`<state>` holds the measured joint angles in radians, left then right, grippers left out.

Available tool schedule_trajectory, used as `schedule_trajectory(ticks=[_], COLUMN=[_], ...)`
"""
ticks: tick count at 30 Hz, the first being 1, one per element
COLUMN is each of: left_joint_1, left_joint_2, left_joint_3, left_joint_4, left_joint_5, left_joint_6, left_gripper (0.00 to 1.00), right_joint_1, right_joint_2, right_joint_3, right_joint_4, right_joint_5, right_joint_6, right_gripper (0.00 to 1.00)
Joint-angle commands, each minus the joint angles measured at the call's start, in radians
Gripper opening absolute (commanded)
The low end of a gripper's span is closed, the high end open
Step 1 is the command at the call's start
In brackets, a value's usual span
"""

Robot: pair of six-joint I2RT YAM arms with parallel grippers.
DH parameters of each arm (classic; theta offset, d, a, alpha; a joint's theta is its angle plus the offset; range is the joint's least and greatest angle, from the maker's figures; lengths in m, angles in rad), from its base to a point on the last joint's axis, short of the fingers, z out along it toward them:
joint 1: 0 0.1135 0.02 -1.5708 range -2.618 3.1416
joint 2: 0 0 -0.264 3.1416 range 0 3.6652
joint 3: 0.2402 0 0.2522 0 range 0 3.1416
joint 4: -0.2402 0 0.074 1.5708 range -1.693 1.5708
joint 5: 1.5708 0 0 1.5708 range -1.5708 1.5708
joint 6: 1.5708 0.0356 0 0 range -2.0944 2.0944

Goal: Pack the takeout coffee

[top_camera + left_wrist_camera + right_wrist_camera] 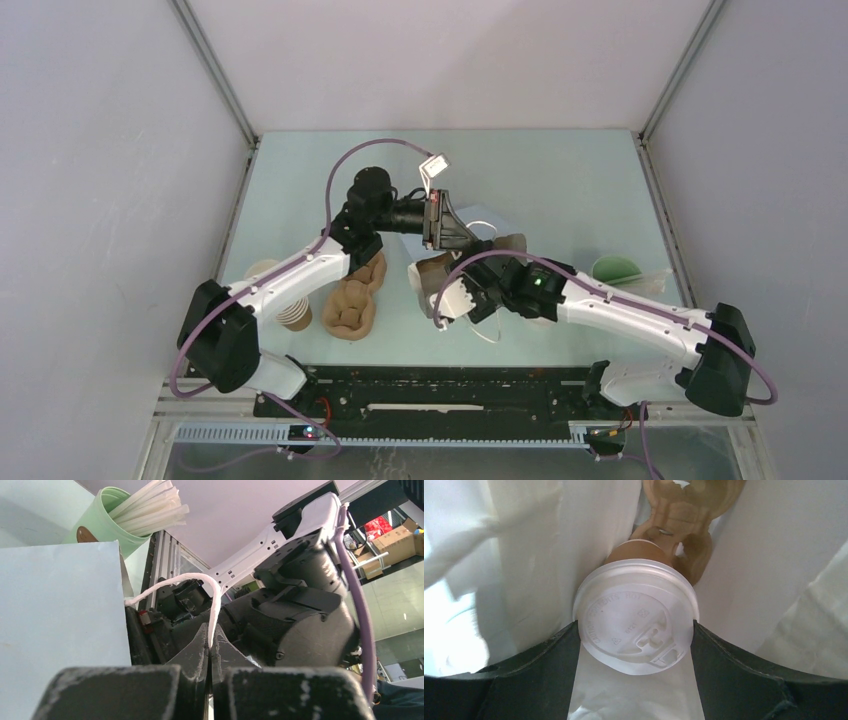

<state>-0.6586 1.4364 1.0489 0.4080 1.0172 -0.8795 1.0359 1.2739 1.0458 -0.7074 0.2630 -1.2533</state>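
While the left gripper (pixel 210 642) pinches the white string handle (pixel 216 605) of the paper bag (pixel 60 620), its jaws are shut tight on the string. The string loops up from the jaws and over to the top edge of the bag. The right gripper (pixel 636 630) holds the coffee cup (pixel 639 555). This cup is small and brown, and it has a white lid (pixel 636 605) on it. The two dark fingers (pixel 539 670) squeeze the cup from both sides, up by the lid, so these jaws are closed on the cup. White paper shows to the left of the cup, to the right of it and under it, so the cup is in the mouth of the bag. From above, the two grippers are close together near the middle of the table (pixel 560 180), and the bag sits right there between them. A brown cup tray (pixel 355 300) lies on the table beside the left arm, next to the bag. The right wrist view shows a brown tray shape just past the cup, but I cannot tell if the cup touches it. A stack of brown cups (pixel 295 315) stands near the left arm. A green cup (pixel 615 270) with white sticks stands far off on the right side.
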Motion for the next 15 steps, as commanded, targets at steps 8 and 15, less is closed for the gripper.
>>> schedule_trajectory(ticks=[8, 15], left_joint_1=[-0.008, -0.020], left_joint_2=[-0.027, -0.014], left_joint_3=[-0.010, -0.012], left_joint_4=[0.013, 0.015], left_joint_5=[0.046, 0.051], left_joint_6=[0.027, 0.024], left_gripper=[0.00, 0.00], right_joint_1=[-0.043, -0.054], right_joint_2=[-0.001, 0.013], right_joint_3=[-0.107, -0.109], right_joint_4=[0.275, 0.337], right_joint_5=[0.016, 0.020], right_joint_6=[-0.155, -0.177], right_gripper=[0.41, 0.40])
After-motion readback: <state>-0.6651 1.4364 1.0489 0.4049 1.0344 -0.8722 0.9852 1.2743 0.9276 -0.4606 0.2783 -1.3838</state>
